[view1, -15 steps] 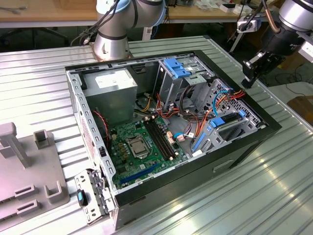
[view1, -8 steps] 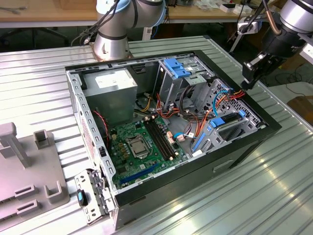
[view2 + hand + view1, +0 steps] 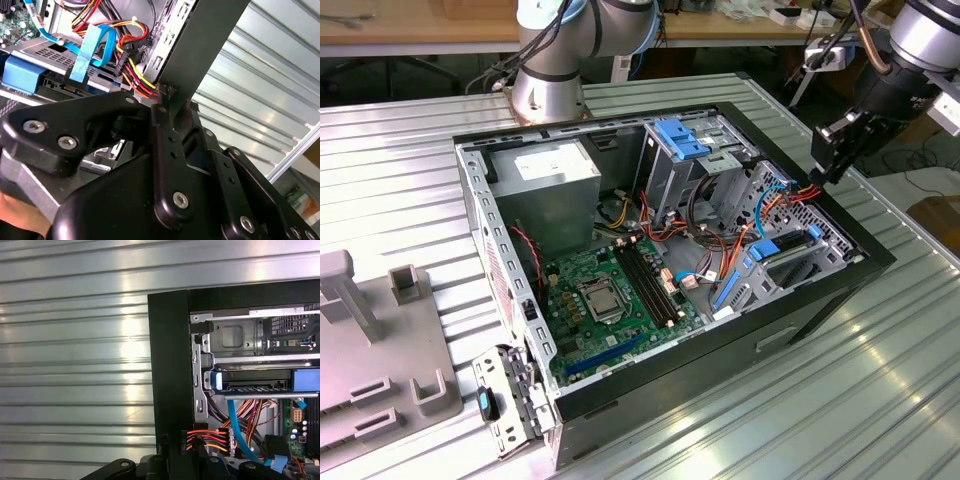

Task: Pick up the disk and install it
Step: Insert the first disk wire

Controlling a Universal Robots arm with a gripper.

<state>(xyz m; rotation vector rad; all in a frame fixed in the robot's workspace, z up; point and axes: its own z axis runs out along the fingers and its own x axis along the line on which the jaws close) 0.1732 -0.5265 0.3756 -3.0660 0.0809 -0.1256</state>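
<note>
In the exterior view the gripper [image 3: 828, 165] hangs over the corner of the open computer case [image 3: 820, 310] at the exterior view's right, close above the rim. It is slightly open, and we see nothing carried in it. The disk [image 3: 790, 255] lies low inside that same corner, its blue rail showing, below the gripper and apart from it.

In the second wrist view the gripper's black linkage sits right against the case's black wall [image 3: 195, 45]. The disk [image 3: 45, 57] lies beyond it, with a blue data cable [image 3: 87, 47] draped over it and the red and yellow power cables [image 3: 132, 75] bunched just beside.

In the first wrist view the disk [image 3: 252, 382] sits across its bay beside the wall, with the cables crowding the space beneath it.

We judge the main hazards to be the gripper striking the case rim, since it is so near, and a snagged cable that drags or unplugs. A tilted disk could also bind in its rail.
</note>
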